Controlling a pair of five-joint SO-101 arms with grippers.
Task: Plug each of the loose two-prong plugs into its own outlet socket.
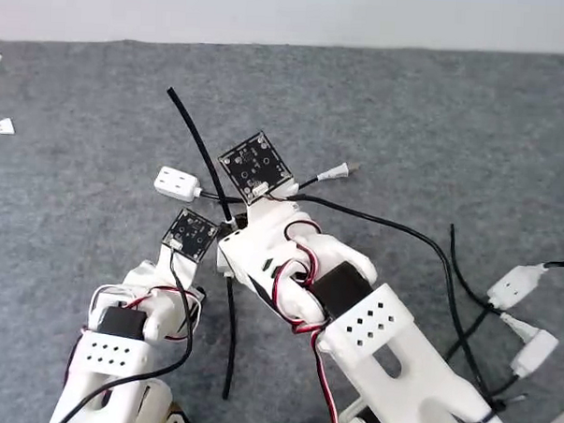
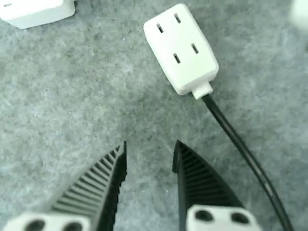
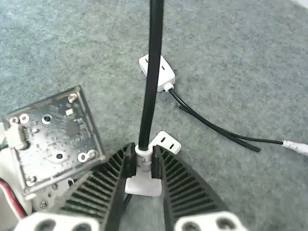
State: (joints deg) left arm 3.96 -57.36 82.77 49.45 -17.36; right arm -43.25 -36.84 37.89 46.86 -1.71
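Meeting a white wall (image 1: 291, 15), grey carpet (image 1: 436, 125) underlies empty parted left jaws, right jaws gripping a plug (image 3: 142, 185)

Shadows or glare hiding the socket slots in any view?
High view: flat, even light, faint shadows under the cords, no glare. Left wrist view: outlet block evenly lit, slots plainly dark, soft shadow along its edge. Right wrist view: right gripper partly shades the plug it clamps; the socket beside it reads fine.
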